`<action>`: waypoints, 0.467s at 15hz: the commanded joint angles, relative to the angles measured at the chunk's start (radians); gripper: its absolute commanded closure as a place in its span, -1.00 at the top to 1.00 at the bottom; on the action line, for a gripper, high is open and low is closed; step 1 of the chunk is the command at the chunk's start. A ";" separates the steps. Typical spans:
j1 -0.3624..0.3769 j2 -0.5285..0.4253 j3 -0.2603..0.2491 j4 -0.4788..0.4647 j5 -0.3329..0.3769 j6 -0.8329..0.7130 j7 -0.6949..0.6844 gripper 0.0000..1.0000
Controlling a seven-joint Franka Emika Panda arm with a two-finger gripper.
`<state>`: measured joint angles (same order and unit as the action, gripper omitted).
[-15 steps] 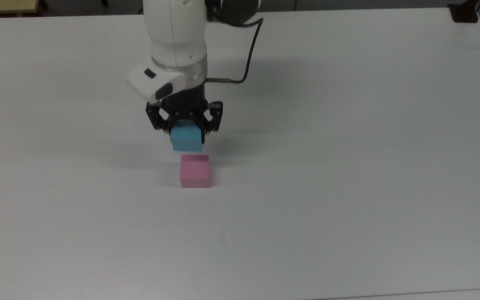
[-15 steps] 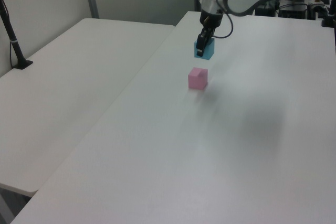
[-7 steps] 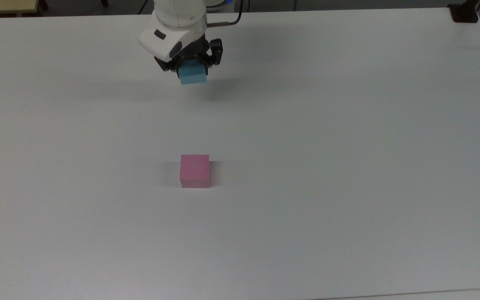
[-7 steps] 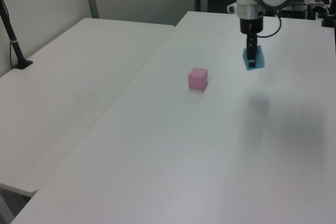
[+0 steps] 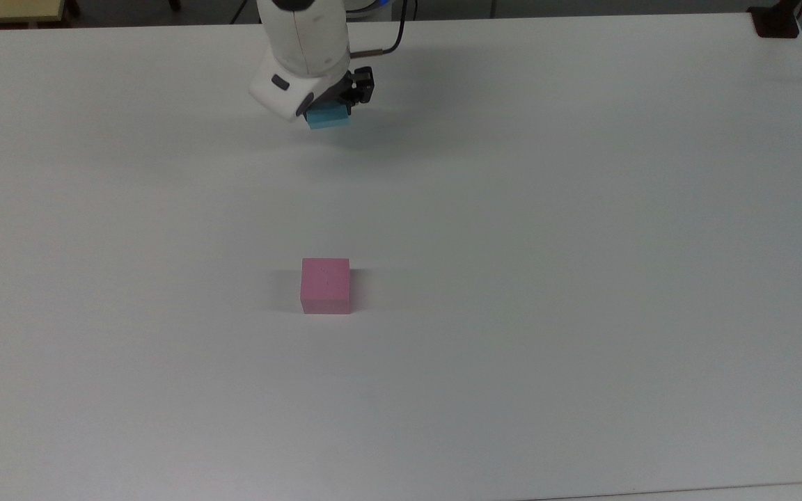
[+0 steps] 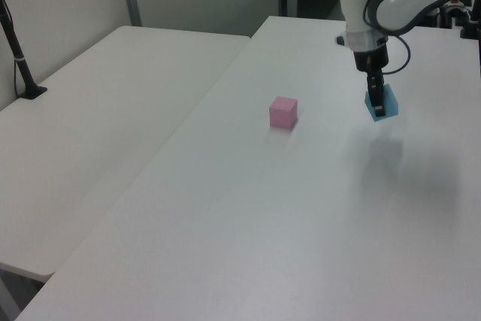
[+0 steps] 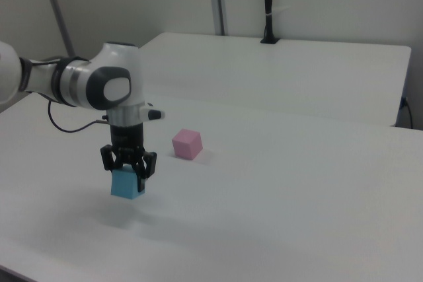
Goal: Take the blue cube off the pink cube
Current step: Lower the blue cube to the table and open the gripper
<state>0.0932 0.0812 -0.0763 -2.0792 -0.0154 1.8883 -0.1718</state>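
The blue cube (image 5: pixel 328 117) is clamped between the gripper (image 5: pixel 331 111)'s two black fingers and, by the right view, it hangs a little clear of the white table (image 5: pixel 582 243), its shadow sitting just below it on the surface. From the pink cube (image 5: pixel 325 285), taken as the centre of a dial in the top view, the blue one sits at about twelve o'clock and well apart; in the left view it is out toward three o'clock instead. That is the change worth noting: a second ago the blue cube was hovering just off the pink one's upper edge, half a second ago it had already been carried far up the table, and since then it has barely shifted sideways while the arm (image 5: pixel 303 42) has tipped and dropped lower over it. The pink cube has not budged through any of this and stands alone, its top bare. So the separation the task asks for looks done to me; what seems left is only to set the blue cube on the table and let go. I see nothing nearby to collide with.
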 commanded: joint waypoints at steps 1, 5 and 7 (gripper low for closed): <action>0.008 0.043 -0.003 -0.004 0.008 0.044 -0.023 -0.08; 0.002 0.069 -0.003 -0.004 0.002 0.054 -0.031 -0.02; -0.001 0.069 -0.003 -0.004 0.002 0.052 -0.032 0.54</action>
<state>0.0930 0.1565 -0.0761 -2.0785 -0.0154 1.9210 -0.1769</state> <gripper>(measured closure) 0.396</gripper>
